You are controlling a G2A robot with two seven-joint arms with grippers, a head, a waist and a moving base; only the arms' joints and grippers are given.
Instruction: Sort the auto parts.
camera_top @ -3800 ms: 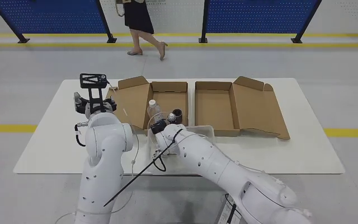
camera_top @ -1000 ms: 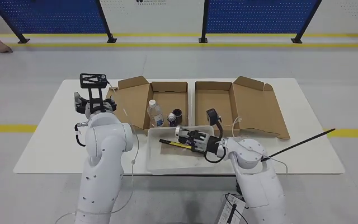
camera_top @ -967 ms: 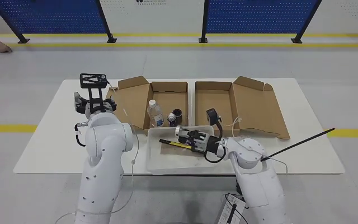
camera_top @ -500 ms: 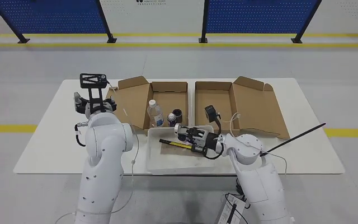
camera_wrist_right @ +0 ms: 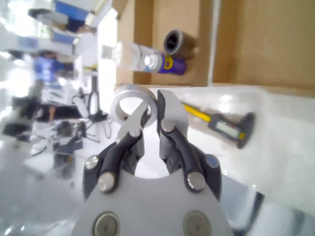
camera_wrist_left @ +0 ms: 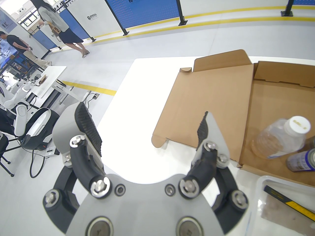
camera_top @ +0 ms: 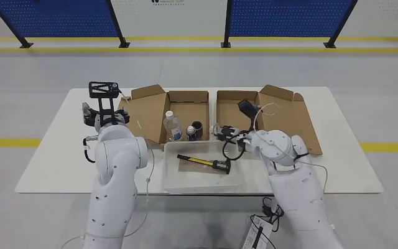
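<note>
My right gripper (camera_wrist_right: 153,109) is shut on a silver metal ring (camera_wrist_right: 134,106). In the top view it (camera_top: 219,132) hangs over the far rim of the white tray (camera_top: 171,180), near the gap between the two cardboard boxes. A yellow and black caliper (camera_top: 203,163) lies in the tray. The left box (camera_top: 186,99) holds a clear bottle (camera_top: 172,124), a purple spray can (camera_top: 191,132) and a dark cylinder (camera_top: 198,127). The right box (camera_top: 239,121) is bare inside. My left gripper (camera_wrist_left: 144,115) is open with nothing in it, above the table's left part (camera_top: 102,117).
Both boxes have their lids folded open, flat on the white table (camera_top: 348,168). The tray stands at the front edge between my arms. Bare table lies left of the left box and at the front right.
My right gripper has lifted out of the tray with the ring and moved toward the far side, to the tray's far rim. The left arm has not moved.
</note>
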